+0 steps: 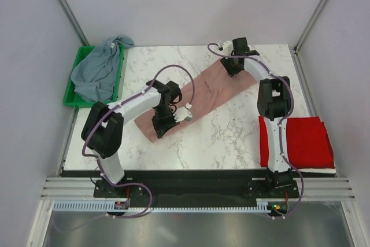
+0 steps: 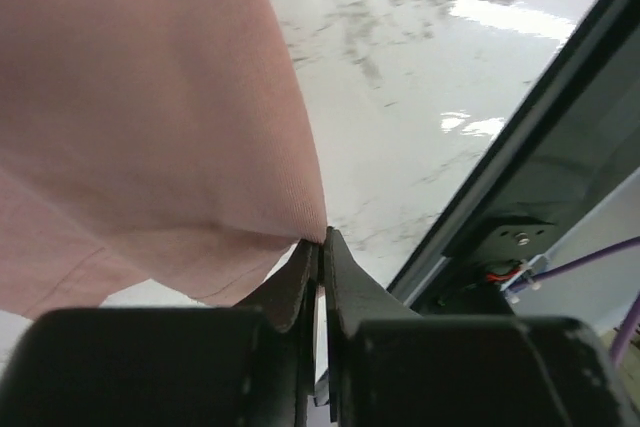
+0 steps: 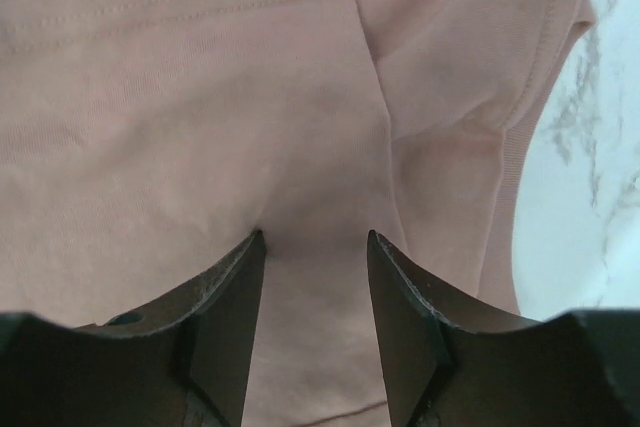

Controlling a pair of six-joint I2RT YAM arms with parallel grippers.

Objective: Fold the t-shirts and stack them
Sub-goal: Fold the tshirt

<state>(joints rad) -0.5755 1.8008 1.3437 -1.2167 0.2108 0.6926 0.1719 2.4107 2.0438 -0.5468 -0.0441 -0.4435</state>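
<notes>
Closest to me, at the near right edge of the table [image 1: 219,140], the red t-shirt [image 1: 300,140] is sitting folded in a tidy square. A little further in, the left gripper [image 2: 322,239] is pinching the near corner of the pink t-shirt [image 1: 214,88]. Its fingers are pressing together with only a sliver of cloth caught at the very tips. I'm thinking so thin a bite could slip on a lift, or be holding just the top layer and let the fold fall open. The pink t-shirt is lying across the middle of the table as a long narrow strip, its long axis running diagonally from that near-left corner to the far right. At that far end the right gripper [image 3: 315,237] is standing over the cloth with fingers spread and nothing clamped. If the left arm pulls alone, the strip would likely drag askew. Furthest off, the grey-blue t-shirt [image 1: 98,70] is slumping in the green bin [image 1: 81,56] at the far left.
</notes>
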